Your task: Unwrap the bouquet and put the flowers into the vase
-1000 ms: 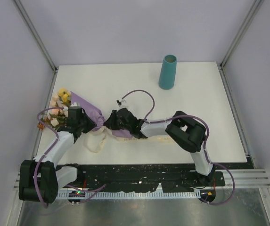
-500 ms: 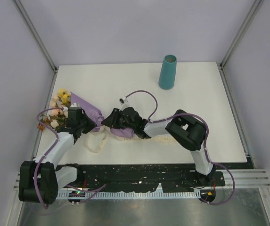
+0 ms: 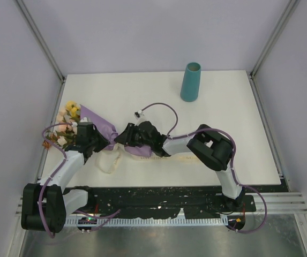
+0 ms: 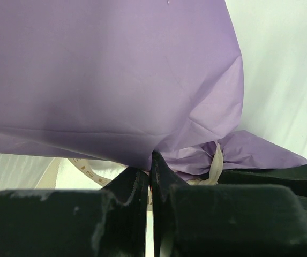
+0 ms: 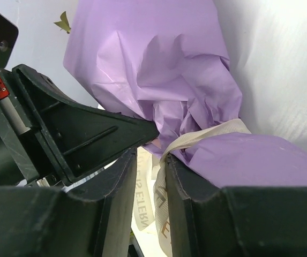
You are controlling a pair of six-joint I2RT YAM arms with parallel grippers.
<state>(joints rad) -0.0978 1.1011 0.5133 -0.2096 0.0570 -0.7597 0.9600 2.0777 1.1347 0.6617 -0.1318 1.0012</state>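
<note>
The bouquet (image 3: 100, 124) lies at the table's left, its purple paper (image 4: 115, 69) narrowing to a neck tied with a cream ribbon (image 5: 207, 134). Yellow and peach flowers (image 3: 66, 120) stick out of its far-left end. My left gripper (image 4: 151, 160) is shut, pinching a fold of the paper at the neck. Facing it from the right, my right gripper (image 5: 152, 155) has its jaws slightly apart, with the ribbon hanging loose in the gap. In the top view the left gripper (image 3: 110, 142) and right gripper (image 3: 122, 140) almost touch. The teal vase (image 3: 191, 82) stands upright at the back right.
Loose ribbon tails (image 3: 110, 159) trail toward the near edge of the white table (image 3: 223, 118). A purple cable loop (image 3: 161, 110) arches above the right wrist. Metal frame posts (image 3: 46, 51) run along both sides.
The right gripper's jaws have parted a little at the ribbon and its wrist has eased slightly right. The left gripper and the bouquet have stayed where they were.
</note>
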